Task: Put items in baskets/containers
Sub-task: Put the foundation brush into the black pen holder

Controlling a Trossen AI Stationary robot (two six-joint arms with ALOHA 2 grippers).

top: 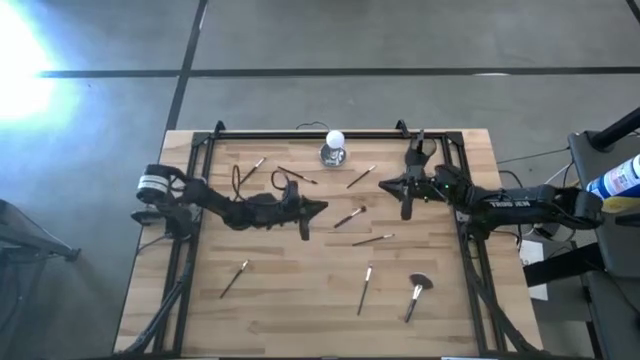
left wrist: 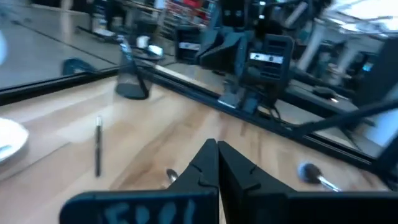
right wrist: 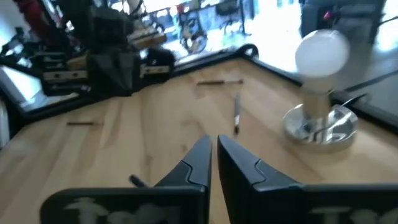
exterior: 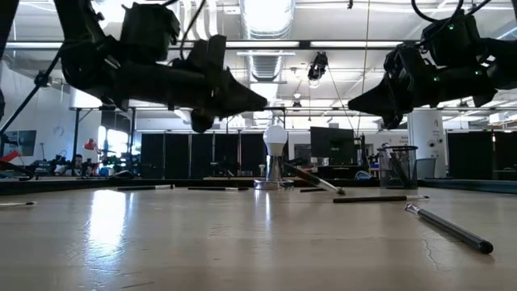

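Several slim makeup brushes lie flat on the wooden table, among them one in mid-table (top: 349, 217), one nearer (top: 365, 290) and a fan-headed one (top: 417, 295) near the front right. The black cup (top: 418, 155) stands at the far right and holds a few brushes; it also shows in the low view (exterior: 397, 166) and the left wrist view (left wrist: 132, 81). My left gripper (top: 322, 207) is shut and empty above mid-table, pointing right. My right gripper (top: 385, 185) is shut and empty beside the cup, pointing left. Both hang clear of the table (exterior: 250, 101) (exterior: 355, 101).
A shiny silver stand topped with a white ball (top: 335, 150) sits at the far middle, between the two grippers' reach. More brushes lie at the far left (top: 252, 170) and near left (top: 234, 279). A black rail frames the table (top: 300, 130).
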